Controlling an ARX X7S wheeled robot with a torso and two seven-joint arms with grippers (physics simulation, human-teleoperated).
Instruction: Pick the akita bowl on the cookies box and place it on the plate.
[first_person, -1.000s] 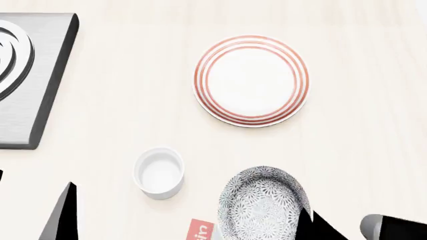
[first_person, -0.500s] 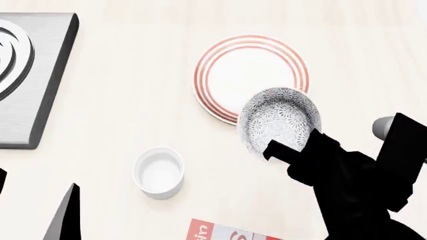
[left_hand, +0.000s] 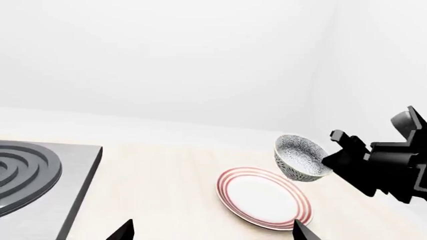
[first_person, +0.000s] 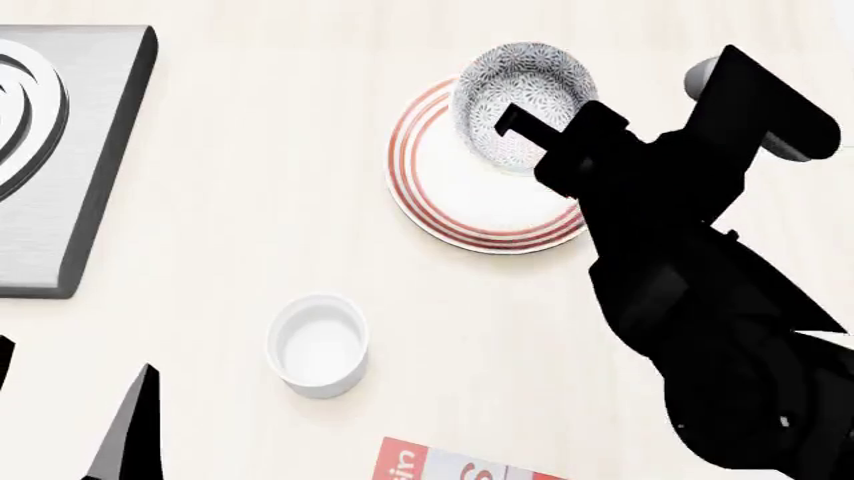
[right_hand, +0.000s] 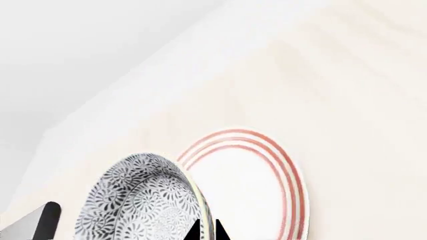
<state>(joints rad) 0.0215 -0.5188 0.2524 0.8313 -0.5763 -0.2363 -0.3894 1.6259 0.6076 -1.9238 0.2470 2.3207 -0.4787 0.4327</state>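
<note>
A simulated kitchen, most likely: a steel stove top (first_person: 60, 160) with dark coil rings sits on the pale wooden desk (first_person: 240, 240), along with a red-ringed plate (first_person: 454, 200), a small white cup (first_person: 318, 345) and a cookies box (first_person: 454, 468), against bare white walls.

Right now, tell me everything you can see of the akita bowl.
The akita bowl is small, deep and round, white with a dense black-grey floral speckle inside and out, looking like glazed ceramic. It is empty. The right gripper holds it by its rim, fingers shut on the wall. The left wrist view shows it tilted and held in the air above the far edge of the plate, not resting on it.
</note>
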